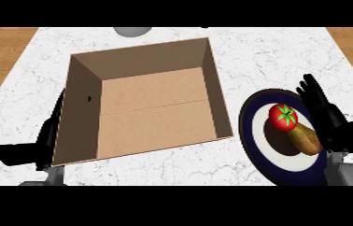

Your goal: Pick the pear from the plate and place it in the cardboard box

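two hands flank the box, pear on the plate

two black hands show at the sides of the view. the right hand stands at the right edge, fingers straight and pointing up the view, lying just beside and partly over the right rim of the plate. it curls round nothing. the left hand lies at the lower left, its dark fingers stretched up along the outer left wall of the cardboard box, close against it; whether it touches the wall cannot be told. its fingers look straight and hold nothing.

the pear, brownish-green, lies on the plate's white middle, toward the right, with its lower end near the right hand's palm. whether the hand touches it cannot be told. a red tomato with a green star-shaped top sits just above the pear, touching or nearly touching it. the plate has a dark blue rim and rests on the white marbled tabletop, just to the right of the box.

the box stands open, its brown floor bare, with its side walls drawing closer together toward the top of the view. a grey rounded object shows at the top edge of the tabletop, cut off by the view.
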Available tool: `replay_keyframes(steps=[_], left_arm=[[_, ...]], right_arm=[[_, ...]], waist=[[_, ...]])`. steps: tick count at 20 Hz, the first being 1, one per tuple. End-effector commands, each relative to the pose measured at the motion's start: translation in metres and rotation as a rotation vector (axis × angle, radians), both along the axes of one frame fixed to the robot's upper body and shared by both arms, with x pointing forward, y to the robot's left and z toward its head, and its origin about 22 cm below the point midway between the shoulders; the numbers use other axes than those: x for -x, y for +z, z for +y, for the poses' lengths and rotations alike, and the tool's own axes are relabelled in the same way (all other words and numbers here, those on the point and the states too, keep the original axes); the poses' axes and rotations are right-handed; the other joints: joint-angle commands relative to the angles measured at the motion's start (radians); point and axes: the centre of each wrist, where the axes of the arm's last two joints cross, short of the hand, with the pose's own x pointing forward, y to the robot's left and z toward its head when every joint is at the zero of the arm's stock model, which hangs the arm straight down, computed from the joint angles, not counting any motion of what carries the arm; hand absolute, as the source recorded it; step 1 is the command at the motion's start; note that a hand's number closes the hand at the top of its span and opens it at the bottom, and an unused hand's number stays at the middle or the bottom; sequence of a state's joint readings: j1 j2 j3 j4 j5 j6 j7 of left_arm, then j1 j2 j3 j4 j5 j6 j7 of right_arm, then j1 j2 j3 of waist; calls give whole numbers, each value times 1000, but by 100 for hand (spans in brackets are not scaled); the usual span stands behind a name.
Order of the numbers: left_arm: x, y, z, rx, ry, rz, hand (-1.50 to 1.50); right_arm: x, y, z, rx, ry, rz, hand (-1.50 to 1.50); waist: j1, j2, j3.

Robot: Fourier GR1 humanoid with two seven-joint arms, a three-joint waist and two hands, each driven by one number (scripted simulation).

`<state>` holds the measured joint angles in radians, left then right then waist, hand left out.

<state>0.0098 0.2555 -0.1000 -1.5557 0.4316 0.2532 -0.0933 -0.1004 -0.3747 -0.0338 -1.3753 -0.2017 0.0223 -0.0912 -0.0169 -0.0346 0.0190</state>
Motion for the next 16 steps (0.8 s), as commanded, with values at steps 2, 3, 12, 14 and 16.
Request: replay_keyframes(steps=[2,3,12,14,16], left_arm=[[-3,6,27,-262,35,24,0],[-3,8,52,-365,68,62,0],[-5,16,93,-662,95,180,0],[-11,15,91,-679,95,177,0],[-16,10,81,-662,92,192,0]], right_arm=[[-8,24,-8,18,283,-45,-150],[-13,38,-4,42,405,-53,-150],[-18,84,-45,401,907,-211,-150],[-19,72,-59,271,952,-253,-150],[-18,71,-68,248,1010,-295,-150]], waist=[[19,35,-16],[20,36,-15],[35,61,-8],[35,62,-9],[31,58,-10]])
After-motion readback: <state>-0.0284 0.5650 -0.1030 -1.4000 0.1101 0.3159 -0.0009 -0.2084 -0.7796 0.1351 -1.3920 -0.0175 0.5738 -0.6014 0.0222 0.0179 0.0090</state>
